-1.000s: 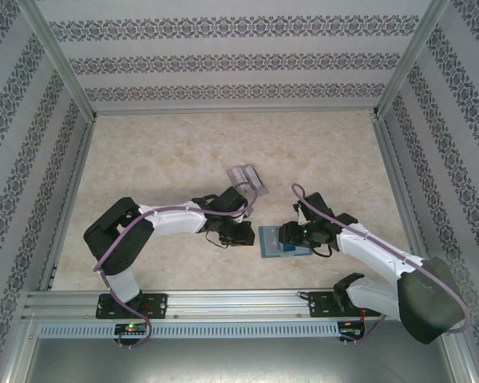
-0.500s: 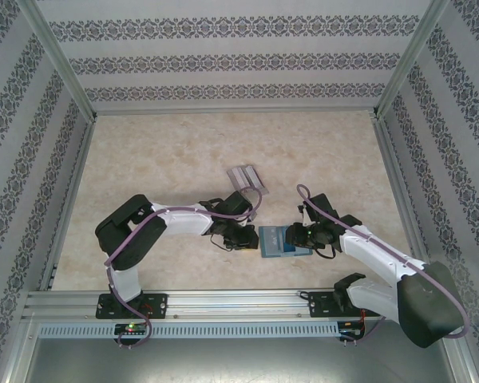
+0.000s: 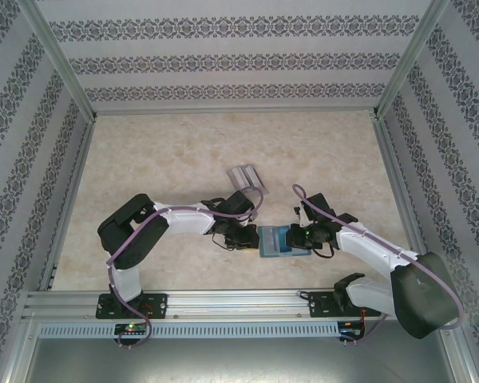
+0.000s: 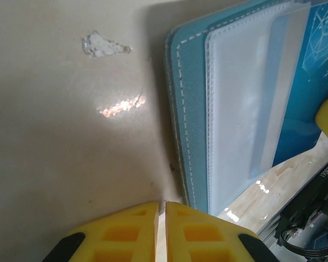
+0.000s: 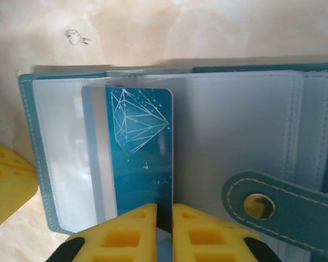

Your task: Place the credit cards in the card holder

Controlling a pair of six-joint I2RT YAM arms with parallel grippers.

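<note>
We see the right gripper [image 5: 159, 218] clamped on the blue card [image 5: 136, 158] over the open card holder [image 5: 235, 131] flat on the table [image 4: 71, 136], left gripper [image 4: 160, 218] fingers together on nothing beside its edge, so the card may miss the sleeve and shove the holder.

I see a teal holder [image 5: 235, 125] with white stitching, frosted clear sleeves and a silver snap [image 5: 259, 206]. The card [image 5: 136, 164] is blue, with a white line-drawn diamond and a pale grey stripe. Fingers [image 5: 120, 240] are yellow. Table [image 4: 71, 136] is beige and marbled. Walls [image 3: 239, 60] are white with dark floral bands. The grey object behind the grippers has pale stripes.
</note>
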